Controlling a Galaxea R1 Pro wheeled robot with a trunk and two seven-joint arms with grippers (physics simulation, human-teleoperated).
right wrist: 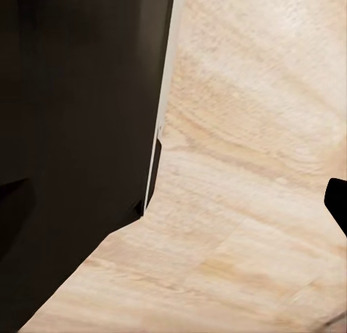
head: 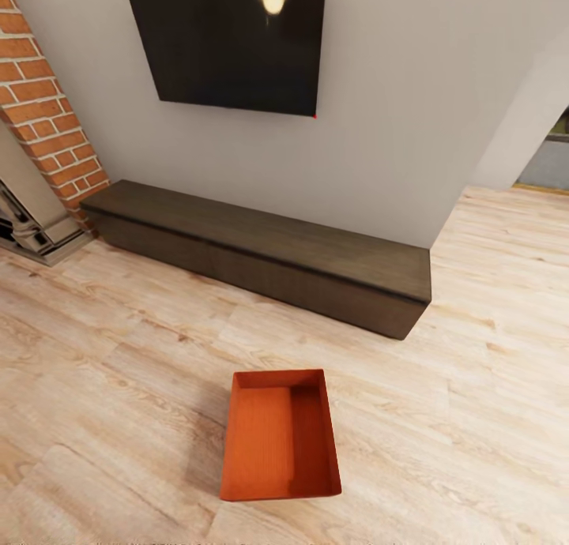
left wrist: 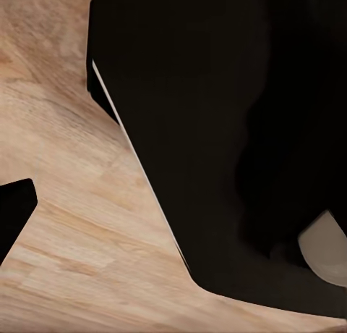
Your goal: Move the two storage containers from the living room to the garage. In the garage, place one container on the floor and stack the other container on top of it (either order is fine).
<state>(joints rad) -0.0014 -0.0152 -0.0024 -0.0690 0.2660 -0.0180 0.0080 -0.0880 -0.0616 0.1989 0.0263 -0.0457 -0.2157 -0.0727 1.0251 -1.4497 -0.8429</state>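
One storage container (head: 280, 438) on wood floor (head: 118, 371).

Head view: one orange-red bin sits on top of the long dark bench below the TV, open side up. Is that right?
Not quite. The bin is not on the bench; it sits on the wood plank floor in front of it, apart from it, as the head view shows. The rest holds: one orange-red bin, open side up, with the bench below the TV.

I see light wood plank floor (head: 118, 355), a long low dark bench (head: 269, 253) against the white wall (head: 411, 95), a black TV (head: 229, 39) reflecting a lamp, and brick fireplace (head: 47, 110) beside it.
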